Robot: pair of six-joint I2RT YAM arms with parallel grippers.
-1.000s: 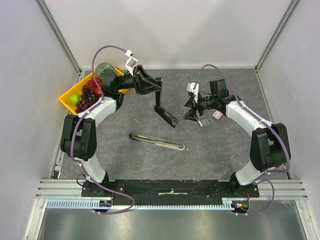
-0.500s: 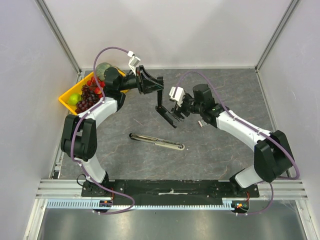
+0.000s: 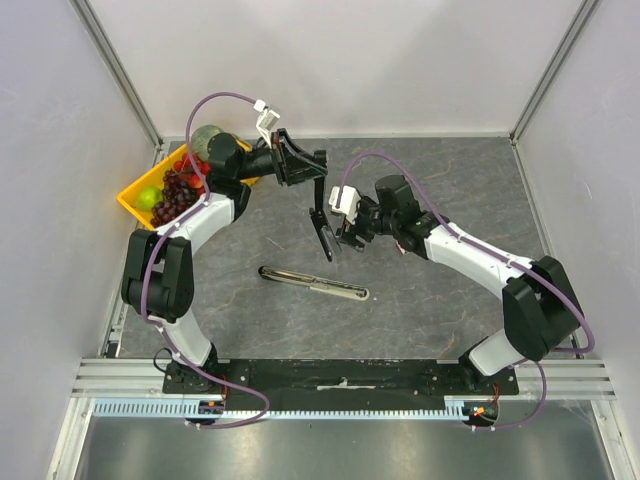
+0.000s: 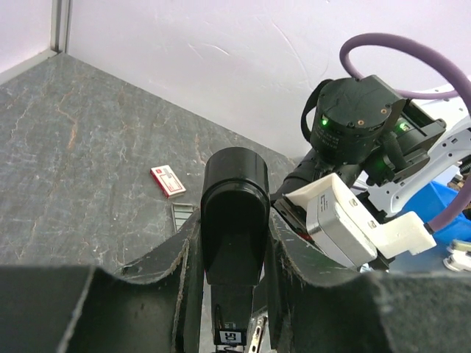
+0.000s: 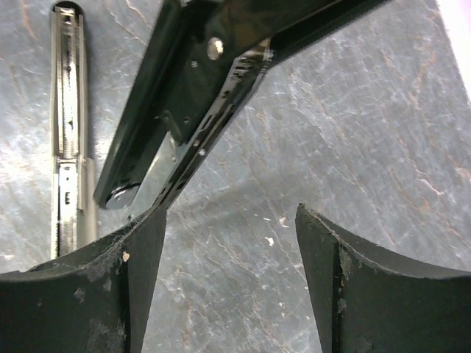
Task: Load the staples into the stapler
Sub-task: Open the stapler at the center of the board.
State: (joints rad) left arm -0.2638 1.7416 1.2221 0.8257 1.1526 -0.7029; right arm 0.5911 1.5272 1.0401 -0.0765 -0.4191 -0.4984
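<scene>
1. Left gripper (image 4: 233,220): fingers (image 4: 176,257) narrow, clamped on both sides of the black stapler (image 4: 234,184). Holds it off the table (image 3: 450,300), slanting down at centre frame in the top view.
2. Right gripper (image 5: 229,213): fingers wide, nothing between them. Sits low just beside the stapler's underside; one tip right at its lower edge, contact can't be told.
3. Staples (image 4: 184,213): thin grey strip lying flat on the table, left of centre in the left wrist view, just beside the white-and-red box (image 4: 168,181). Well apart from both grippers, not picked up.
4. Step, as judged: getting the held stapler opened or steadied for loading; no staple in hand yet, so early in the task.
5. Next move likely needs the right fingers on the stapler's lower part to expose the channel, then a trip back for the strip.
6. Around: chrome rail (image 3: 313,283) flat on the table below the stapler, maybe part of it. Yellow bin (image 3: 130,200) with fruit (image 3: 178,188) at upper left, out of the way.
7. In the way: right arm itself lies between the stapler and the staples; thin strip lying flat, probably hard to pinch.
</scene>
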